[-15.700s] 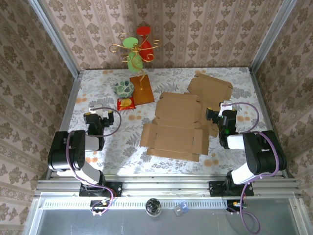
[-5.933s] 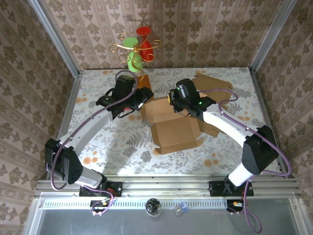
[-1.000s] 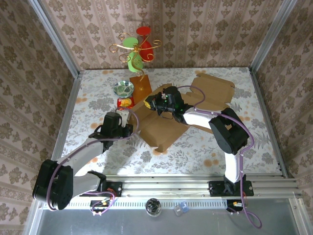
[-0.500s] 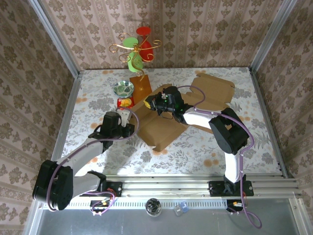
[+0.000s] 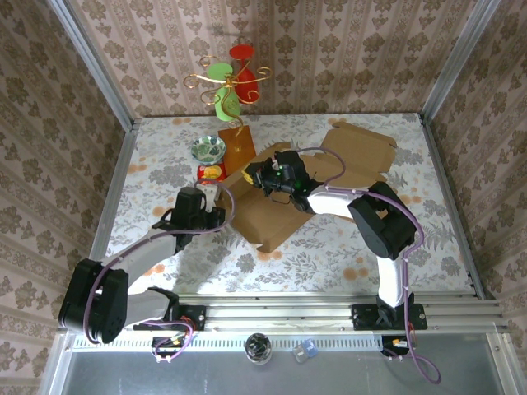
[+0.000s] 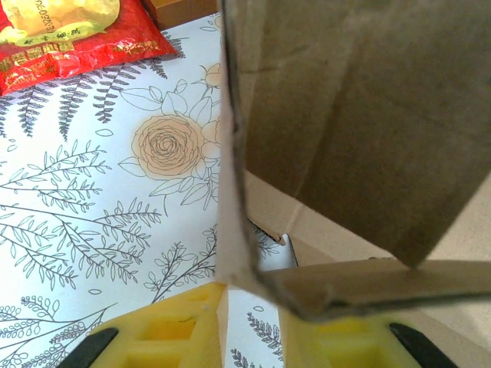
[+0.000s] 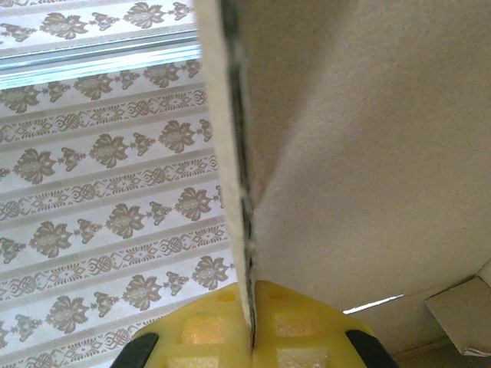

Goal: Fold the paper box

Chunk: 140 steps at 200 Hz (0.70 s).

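Note:
The brown paper box point(image 5: 276, 212) lies half folded in the middle of the table, its back panel raised. My right gripper point(image 5: 258, 177) is at the box's back left corner. In the right wrist view it point(image 7: 251, 326) is shut on the thin edge of an upright cardboard panel point(image 7: 360, 153). My left gripper point(image 5: 224, 206) is at the box's left side. Its yellow fingers point(image 6: 161, 330) stand a little apart around the lower corner of a side flap point(image 6: 230, 192), with table showing in the gap between them.
A second flat cardboard blank point(image 5: 362, 148) lies at the back right. A red snack packet point(image 5: 212, 173), a patterned bowl point(image 5: 209, 149) and a wooden stand with red and green ornaments point(image 5: 237, 144) sit at the back left, close to the box.
Almost nothing has moved in the last second. The left gripper has edged slightly toward the box's left flap, and the right gripper keeps its hold on the panel.

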Available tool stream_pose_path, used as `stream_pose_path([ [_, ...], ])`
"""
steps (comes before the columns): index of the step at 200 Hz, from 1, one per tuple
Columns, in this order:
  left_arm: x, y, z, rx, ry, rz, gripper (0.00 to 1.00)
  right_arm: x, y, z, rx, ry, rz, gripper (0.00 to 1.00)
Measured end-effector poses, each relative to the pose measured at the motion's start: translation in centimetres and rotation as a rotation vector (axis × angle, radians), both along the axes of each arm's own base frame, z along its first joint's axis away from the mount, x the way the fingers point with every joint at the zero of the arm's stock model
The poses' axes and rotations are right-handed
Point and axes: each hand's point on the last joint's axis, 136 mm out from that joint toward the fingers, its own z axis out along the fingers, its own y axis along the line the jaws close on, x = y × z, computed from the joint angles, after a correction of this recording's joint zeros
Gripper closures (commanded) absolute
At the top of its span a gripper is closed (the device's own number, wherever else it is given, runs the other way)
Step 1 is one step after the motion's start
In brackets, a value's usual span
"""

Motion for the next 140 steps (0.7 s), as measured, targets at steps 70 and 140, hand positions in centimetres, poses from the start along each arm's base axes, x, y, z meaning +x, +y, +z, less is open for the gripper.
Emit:
stream_pose_path([
  [70,0.21,-0.05,0.23,-0.017,-0.003,0.015,0.77,0.22,0.42,0.07,0.015,-0.032,-0.029,1.00],
  [140,0.96,0.32,-0.10,-0.007,-0.003,0.057,0.78,0.27,0.39,-0.01,0.024,-0.022,-0.048,1.00],
])
